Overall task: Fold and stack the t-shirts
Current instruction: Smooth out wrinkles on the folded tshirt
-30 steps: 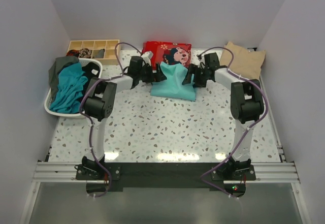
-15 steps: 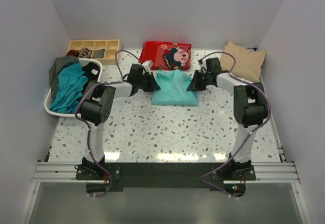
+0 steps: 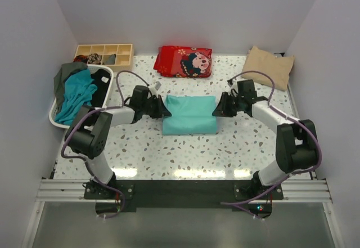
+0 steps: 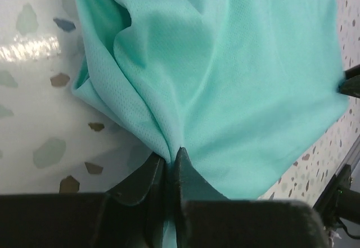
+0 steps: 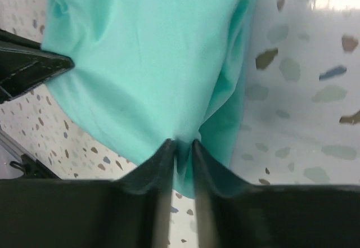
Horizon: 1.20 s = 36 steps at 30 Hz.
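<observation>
light turquoise-mint soft t-shirt (image 3: 189, 115) folded to a neat rectangle, sides held up off the speckled white tabletop (image 3: 185, 152), mid-table between the arms. left gripper (image 3: 165, 112) clamped on its left edge, right gripper (image 3: 216, 112) clamped on its right edge. wrist views show fine mesh weave and creases bunching at the fingers (image 4: 147, 181). only the top view shows the beige folded t-shirt (image 3: 269, 67) far right and the crumpled tees (image 3: 76, 96) in a white plastic basket (image 3: 58, 123) at left.

red cartoon pouch (image 3: 184, 61) and wooden divided box (image 3: 104, 54) sit along the table's (image 3: 185, 147) far edge.
</observation>
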### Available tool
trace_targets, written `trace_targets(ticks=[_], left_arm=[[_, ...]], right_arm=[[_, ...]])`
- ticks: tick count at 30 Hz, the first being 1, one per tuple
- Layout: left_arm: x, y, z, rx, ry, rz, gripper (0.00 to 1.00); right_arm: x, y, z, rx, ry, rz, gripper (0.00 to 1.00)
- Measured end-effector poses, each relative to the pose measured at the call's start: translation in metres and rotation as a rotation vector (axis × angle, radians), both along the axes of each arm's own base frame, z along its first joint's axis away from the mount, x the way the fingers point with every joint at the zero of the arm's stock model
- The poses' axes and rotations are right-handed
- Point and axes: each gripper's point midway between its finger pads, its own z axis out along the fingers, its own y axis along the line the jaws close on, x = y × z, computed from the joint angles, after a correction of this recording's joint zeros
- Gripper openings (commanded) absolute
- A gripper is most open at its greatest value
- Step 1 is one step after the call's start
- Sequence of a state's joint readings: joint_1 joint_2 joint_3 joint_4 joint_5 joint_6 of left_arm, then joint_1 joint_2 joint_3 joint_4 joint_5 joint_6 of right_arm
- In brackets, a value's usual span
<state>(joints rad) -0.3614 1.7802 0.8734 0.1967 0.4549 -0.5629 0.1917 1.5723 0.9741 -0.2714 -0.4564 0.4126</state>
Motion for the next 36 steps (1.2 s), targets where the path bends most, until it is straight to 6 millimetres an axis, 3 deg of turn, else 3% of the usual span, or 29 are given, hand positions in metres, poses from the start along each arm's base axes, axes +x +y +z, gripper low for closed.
trace_targets(ticks=[1,2,3,4,5,8,11,16,18,21,27,31,36], left_arm=[[-0.007,0.001,-0.002,-0.001,0.008,-0.004,0.35],[-0.013,0.003,-0.005,-0.003,0.021,-0.007,0.41],[-0.018,0.004,-0.009,-0.003,0.033,-0.013,0.71],[-0.023,0.004,-0.012,-0.004,0.047,-0.018,0.94],[-0.028,0.005,-0.015,-0.004,0.058,-0.025,0.95],[-0.027,-0.003,0.004,-0.052,0.012,-0.045,0.98],[-0.029,0.005,0.012,-0.019,-0.008,-0.010,1.00],[-0.018,0.018,0.055,0.012,-0.133,0.055,1.00],[-0.007,0.014,0.072,-0.006,-0.180,0.058,1.00],[0.009,0.006,0.083,-0.031,-0.216,0.051,1.00],[0.027,-0.017,0.057,-0.086,-0.176,-0.017,0.93],[0.022,-0.032,0.033,-0.151,-0.111,-0.072,0.93],[0.018,-0.039,0.021,-0.183,-0.075,-0.099,0.93]], right_arm=[[-0.008,-0.002,-0.008,-0.005,0.021,-0.002,0.56],[-0.016,-0.004,-0.016,-0.011,0.052,-0.008,0.58],[-0.022,-0.006,-0.024,-0.024,0.074,-0.011,0.59],[-0.026,-0.008,-0.031,-0.036,0.094,-0.015,0.61],[-0.028,-0.010,-0.034,-0.044,0.104,-0.018,0.61],[-0.026,-0.015,-0.037,-0.076,0.101,-0.034,0.63],[-0.020,-0.020,-0.031,-0.107,0.080,-0.052,0.64],[0.007,-0.019,0.013,-0.102,-0.043,-0.069,0.59],[0.020,-0.013,0.033,-0.069,-0.099,-0.060,0.58],[0.032,0.000,0.046,-0.008,-0.138,-0.030,0.56],[0.042,0.017,0.026,0.060,-0.086,0.011,0.56],[0.045,0.024,0.002,0.094,-0.031,0.029,0.55],[0.045,0.023,-0.022,0.071,0.016,0.024,0.55]])
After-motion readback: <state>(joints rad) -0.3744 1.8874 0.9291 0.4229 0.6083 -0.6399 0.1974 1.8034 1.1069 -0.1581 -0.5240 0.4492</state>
